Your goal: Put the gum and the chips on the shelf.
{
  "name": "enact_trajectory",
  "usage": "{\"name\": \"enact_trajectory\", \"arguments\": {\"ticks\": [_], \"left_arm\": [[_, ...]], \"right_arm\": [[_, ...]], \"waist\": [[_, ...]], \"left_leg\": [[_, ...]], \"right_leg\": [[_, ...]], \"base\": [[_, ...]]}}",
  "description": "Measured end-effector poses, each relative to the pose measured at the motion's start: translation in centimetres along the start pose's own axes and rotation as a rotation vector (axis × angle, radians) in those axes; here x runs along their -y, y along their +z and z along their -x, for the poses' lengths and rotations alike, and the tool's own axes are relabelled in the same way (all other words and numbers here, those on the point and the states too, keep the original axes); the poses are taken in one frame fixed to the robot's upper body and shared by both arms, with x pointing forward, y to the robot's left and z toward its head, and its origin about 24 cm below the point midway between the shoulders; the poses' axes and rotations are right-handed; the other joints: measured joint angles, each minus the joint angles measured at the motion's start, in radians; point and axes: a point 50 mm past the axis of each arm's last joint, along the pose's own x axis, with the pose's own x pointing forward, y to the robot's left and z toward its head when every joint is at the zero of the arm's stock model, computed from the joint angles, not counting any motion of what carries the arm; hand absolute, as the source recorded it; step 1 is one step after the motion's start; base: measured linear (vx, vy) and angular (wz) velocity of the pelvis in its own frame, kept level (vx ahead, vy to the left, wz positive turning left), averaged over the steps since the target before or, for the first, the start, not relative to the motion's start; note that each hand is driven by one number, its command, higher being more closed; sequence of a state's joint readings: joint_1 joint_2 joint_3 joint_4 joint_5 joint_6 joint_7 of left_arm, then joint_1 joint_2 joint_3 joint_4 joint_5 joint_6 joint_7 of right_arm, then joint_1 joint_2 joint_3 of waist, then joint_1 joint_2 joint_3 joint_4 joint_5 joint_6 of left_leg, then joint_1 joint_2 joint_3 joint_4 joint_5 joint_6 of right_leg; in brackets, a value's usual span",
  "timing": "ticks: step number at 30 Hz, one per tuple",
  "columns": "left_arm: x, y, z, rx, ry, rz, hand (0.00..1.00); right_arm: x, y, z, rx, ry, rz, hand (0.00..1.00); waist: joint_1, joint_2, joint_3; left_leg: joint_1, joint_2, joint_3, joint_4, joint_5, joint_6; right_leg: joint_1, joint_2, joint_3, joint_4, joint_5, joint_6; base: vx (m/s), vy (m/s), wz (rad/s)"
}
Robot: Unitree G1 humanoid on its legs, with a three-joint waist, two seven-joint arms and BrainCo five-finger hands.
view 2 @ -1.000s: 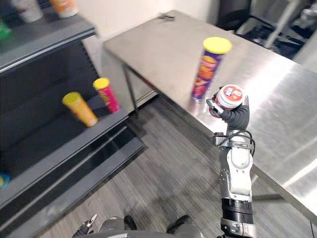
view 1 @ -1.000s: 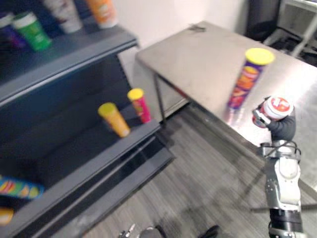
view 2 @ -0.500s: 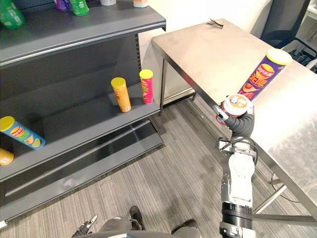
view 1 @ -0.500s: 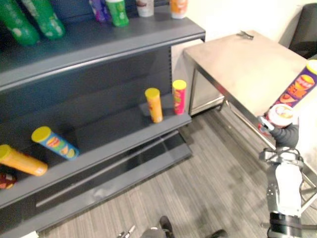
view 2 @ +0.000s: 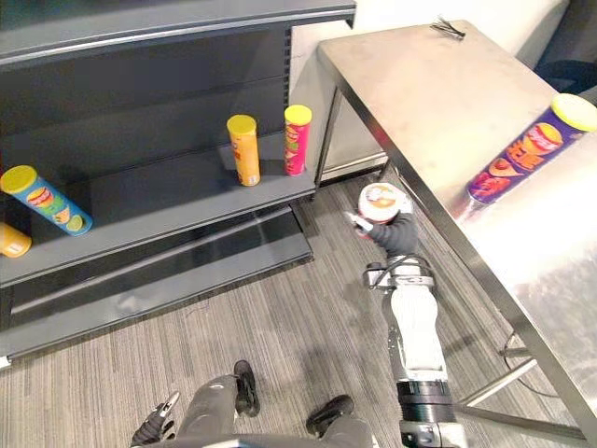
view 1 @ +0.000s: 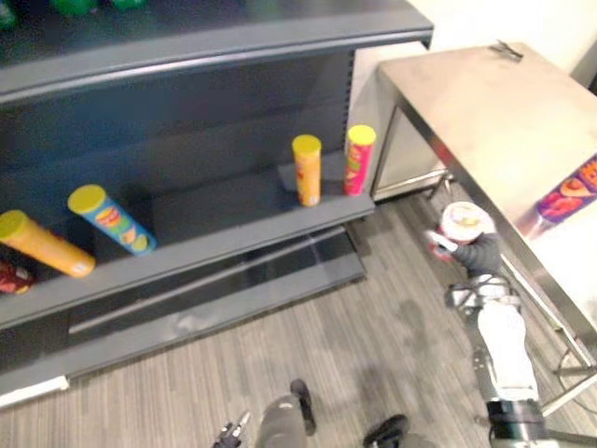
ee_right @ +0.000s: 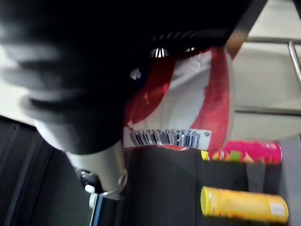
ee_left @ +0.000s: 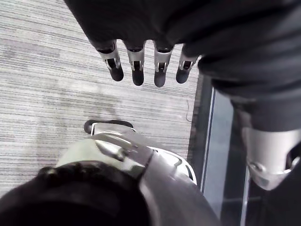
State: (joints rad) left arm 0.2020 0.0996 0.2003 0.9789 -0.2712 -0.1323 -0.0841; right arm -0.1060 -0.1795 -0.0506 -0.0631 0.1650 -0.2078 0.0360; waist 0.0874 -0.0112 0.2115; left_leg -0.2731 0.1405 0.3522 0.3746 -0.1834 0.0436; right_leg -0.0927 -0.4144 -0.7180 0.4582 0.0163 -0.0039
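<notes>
My right hand is shut on the gum, a red and white tub with a white lid. It holds the tub upright over the floor, between the steel table and the dark shelf unit. The right wrist view shows the tub gripped close, with the shelf's cans beyond it. The chips, a purple can with a yellow lid, stand on the table behind the hand. My left hand hangs over the floor with its fingers straight and nothing in it.
On the middle shelf stand an orange can and a pink can near its right end. A blue can and an orange one stand at the left. Bare board lies between them. The table's edge is close on my right.
The camera has swung left toward the shelf. My right hand has carried the gum tub off the table's edge and out over the floor. The purple can stays on the table.
</notes>
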Motion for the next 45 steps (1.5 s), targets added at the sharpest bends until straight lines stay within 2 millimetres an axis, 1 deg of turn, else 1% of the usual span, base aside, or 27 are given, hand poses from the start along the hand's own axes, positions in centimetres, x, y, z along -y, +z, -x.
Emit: {"name": "enact_trajectory", "arguments": {"ticks": [1,2,3,4,5,6,7,8,9,10,13,15,17,20,23,24,28,30,33,35,36,39,41,42,43,44,45], "left_arm": [[0.1,0.2,-0.1,0.006,-0.010,-0.022,0.00],[0.1,0.9,-0.3,0.019,-0.019,-0.065,0.00],[-0.2,1.1,-0.4,0.024,-0.013,-0.072,0.00],[-0.7,1.3,-0.4,0.027,0.000,-0.081,0.00],[-0.9,1.3,-0.4,0.020,0.009,-0.085,0.00],[-1.1,0.8,-0.3,-0.002,0.021,-0.087,0.00],[-0.9,0.6,-0.3,-0.011,0.016,-0.099,0.00],[-0.7,0.5,-0.3,-0.013,0.008,-0.107,0.00],[-0.5,0.4,-0.3,-0.017,-0.004,-0.118,0.00],[-0.5,0.2,-0.3,-0.022,-0.007,-0.126,0.00],[-0.2,0.1,-0.3,-0.030,-0.019,-0.127,0.00],[-0.1,0.3,-0.4,-0.027,-0.022,-0.130,0.00],[0.0,0.5,-0.5,-0.024,-0.025,-0.133,0.00],[0.0,0.5,-0.5,-0.026,-0.027,-0.138,0.00],[0.0,0.5,-0.5,-0.028,-0.029,-0.144,0.00],[0.0,0.6,-0.6,-0.030,-0.029,-0.146,0.00],[0.0,0.7,-0.7,-0.029,-0.034,-0.176,0.00],[0.0,0.7,-0.7,-0.030,-0.031,-0.168,0.00],[-0.2,0.7,-0.6,-0.030,-0.022,-0.153,0.00],[-0.2,0.6,-0.6,-0.031,-0.019,-0.151,0.00],[-0.2,0.7,-0.6,-0.030,-0.021,-0.152,0.00],[0.0,0.8,-0.7,-0.022,-0.031,-0.148,0.00],[0.1,1.3,-0.8,-0.005,-0.038,-0.151,0.00],[0.3,1.5,-0.8,0.002,-0.045,-0.142,0.00],[0.3,1.5,-0.8,0.006,-0.047,-0.140,0.00],[0.3,1.6,-0.8,0.009,-0.049,-0.141,0.00],[0.3,1.6,-0.8,0.008,-0.048,-0.141,0.00]], "right_arm": [[-0.1,-0.1,0.1,-0.002,0.006,-0.001,1.00],[-0.7,-0.5,0.6,-0.026,0.043,-0.009,1.00],[-1.0,-0.7,0.8,-0.036,0.062,-0.013,1.00],[-1.4,-0.9,1.0,-0.045,0.082,-0.017,1.00],[-1.8,-1.1,1.3,-0.056,0.104,-0.025,1.00],[-2.5,-1.2,1.7,-0.066,0.140,-0.045,1.00],[-2.7,-1.2,2.0,-0.067,0.152,-0.056,1.00],[-2.6,-1.1,2.1,-0.066,0.153,-0.071,1.00],[-2.6,-1.0,2.3,-0.063,0.162,-0.080,1.00],[-2.7,-0.9,2.3,-0.059,0.171,-0.089,1.00],[-2.5,-1.0,2.4,-0.061,0.161,-0.113,1.00],[-2.2,-1.2,2.7,-0.073,0.152,-0.120,1.00],[-2.1,-1.2,3.0,-0.076,0.145,-0.133,1.00],[-2.2,-1.5,3.5,-0.092,0.138,-0.154,1.00],[-2.3,-1.7,4.1,-0.106,0.129,-0.167,1.00],[-2.1,-1.8,4.3,-0.115,0.118,-0.167,1.00],[-1.4,-2.3,5.0,-0.142,0.084,-0.159,1.00],[-1.3,-2.7,5.1,-0.160,0.075,-0.158,1.00],[-1.3,-2.9,5.2,-0.169,0.071,-0.158,1.00],[-1.2,-2.9,5.3,-0.173,0.070,-0.159,1.00],[-1.2,-3.0,5.4,-0.176,0.069,-0.159,1.00],[-1.1,-3.3,6.1,-0.200,0.059,-0.160,1.00],[-0.8,-3.5,6.6,-0.220,0.040,-0.156,1.00],[-0.7,-3.5,6.6,-0.221,0.029,-0.154,1.00],[-0.6,-3.6,6.6,-0.221,0.024,-0.154,1.00],[-0.7,-3.6,6.3,-0.216,0.017,-0.157,1.00],[-0.7,-3.7,6.1,-0.217,0.015,-0.158,1.00]], "waist": [[-0.006,0.004,0.004],[-0.022,0.005,0.015],[-0.031,-0.006,0.016],[-0.037,-0.019,0.019],[-0.042,-0.035,0.021],[-0.042,-0.044,0.025],[-0.043,-0.044,0.024],[-0.043,-0.033,0.027],[-0.042,-0.019,0.028],[-0.036,-0.015,0.029],[-0.031,-0.015,0.030],[-0.045,-0.017,0.029],[-0.047,-0.017,0.029],[-0.047,-0.017,0.029],[-0.057,-0.018,0.029],[-0.059,-0.018,0.028],[-0.063,-0.017,0.027],[-0.063,-0.018,0.025],[-0.072,-0.019,0.021],[-0.081,-0.021,0.017],[-0.082,-0.021,0.016],[-0.081,-0.018,0.014],[-0.083,-0.018,0.013],[-0.083,-0.016,0.012],[-0.081,-0.020,0.013],[-0.080,-0.015,0.009],[-0.080,-0.023,0.012]], "left_leg": [[0.004,-0.015,-0.029,0.004,-0.002,0.008],[0.001,-0.049,-0.122,-0.008,0.004,0.024],[0.005,-0.070,-0.147,-0.022,0.011,0.026],[0.013,-0.091,-0.161,-0.031,0.015,0.024],[0.022,-0.118,-0.173,-0.036,0.018,0.019],[0.037,-0.156,-0.196,-0.034,0.022,0.013],[0.036,-0.173,-0.224,-0.023,0.018,0.014],[0.035,-0.180,-0.245,-0.019,0.016,0.014],[0.028,-0.188,-0.276,-0.020,0.018,0.012],[0.015,-0.186,-0.288,-0.020,0.019,0.008],[0.003,-0.180,-0.304,-0.029,0.033,-0.001],[0.016,-0.176,-0.330,-0.061,0.047,-0.016],[0.022,-0.175,-0.340,-0.089,0.062,-0.023],[0.050,-0.167,-0.343,-0.146,0.089,-0.037],[0.082,-0.162,-0.347,-0.213,0.118,-0.048],[0.094,-0.162,-0.350,-0.239,0.141,-0.052],[0.126,-0.157,-0.366,-0.320,0.192,-0.063],[0.139,-0.153,-0.370,-0.351,0.211,-0.067],[0.156,-0.151,-0.385,-0.389,0.225,-0.079],[0.154,-0.151,-0.393,-0.376,0.224,-0.080],[0.145,-0.151,-0.394,-0.349,0.213,-0.081],[0.075,-0.147,-0.393,-0.158,0.139,-0.072],[0.063,-0.147,-0.375,-0.131,0.130,-0.073],[0.064,-0.127,-0.329,-0.130,0.105,-0.067],[0.055,-0.112,-0.298,-0.114,0.098,-0.070],[0.017,-0.083,-0.277,-0.073,0.095,-0.068],[-0.002,-0.072,-0.285,-0.074,0.100,-0.074]], "right_leg": [[-0.049,-0.003,0.110,0.065,-0.017,-0.025],[-0.108,0.125,0.460,0.068,-0.126,0.044],[-0.115,0.156,0.539,0.058,-0.149,0.053],[-0.114,0.173,0.588,0.044,-0.159,0.061],[-0.113,0.181,0.617,0.023,-0.160,0.064],[-0.115,0.190,0.643,-0.003,-0.160,0.065],[-0.108,0.191,0.641,-0.022,-0.161,0.069],[-0.093,0.188,0.638,-0.027,-0.166,0.078],[-0.066,0.190,0.622,-0.074,-0.171,0.087],[-0.042,0.199,0.605,-0.124,-0.174,0.091],[-0.026,0.215,0.593,-0.176,-0.176,0.097],[-0.003,0.225,0.568,-0.203,-0.177,0.097],[0.001,0.229,0.558,-0.214,-0.177,0.097],[0.004,0.238,0.559,-0.219,-0.177,0.097],[0.014,0.244,0.559,-0.236,-0.177,0.097],[0.014,0.245,0.557,-0.242,-0.177,0.097],[0.015,0.251,0.546,-0.244,-0.177,0.097],[0.015,0.255,0.541,-0.243,-0.179,0.099],[0.011,0.256,0.533,-0.222,-0.196,0.093],[0.011,0.256,0.525,-0.200,-0.212,0.089],[0.012,0.256,0.521,-0.188,-0.221,0.088],[0.019,0.255,0.498,-0.134,-0.268,0.079],[0.037,0.243,0.473,-0.107,-0.296,0.067],[0.046,0.237,0.456,-0.104,-0.306,0.064],[0.048,0.233,0.451,-0.105,-0.307,0.062],[0.047,0.220,0.449,-0.105,-0.311,0.066],[0.047,0.206,0.454,-0.105,-0.315,0.072]], "base": [[0.10,0.123,1.60],[0.10,0.040,1.52],[0.09,-0.007,1.60],[0.07,-0.023,1.18],[0.14,-0.070,1.38],[0.16,-0.086,1.39],[0.16,-0.081,1.16],[0.13,-0.054,0.92],[0.13,-0.071,0.67],[0.13,-0.083,0.44],[0.09,-0.106,0.11],[0.09,-0.148,0.28],[0.05,-0.115,0.18],[0.03,-0.111,0.03],[0.01,-0.095,0.01],[0.01,-0.084,0.02],[0.00,-0.073,0.09],[-0.02,-0.057,0.09],[-0.03,-0.053,0.09],[-0.02,-0.059,0.17],[-0.03,-0.058,0.19],[-0.05,-0.038,0.22],[-0.05,-0.021,0.46],[-0.02,-0.002,0.33],[-0.01,0.017,0.32],[0.01,0.034,0.14],[0.03,0.091,0.08]]}}
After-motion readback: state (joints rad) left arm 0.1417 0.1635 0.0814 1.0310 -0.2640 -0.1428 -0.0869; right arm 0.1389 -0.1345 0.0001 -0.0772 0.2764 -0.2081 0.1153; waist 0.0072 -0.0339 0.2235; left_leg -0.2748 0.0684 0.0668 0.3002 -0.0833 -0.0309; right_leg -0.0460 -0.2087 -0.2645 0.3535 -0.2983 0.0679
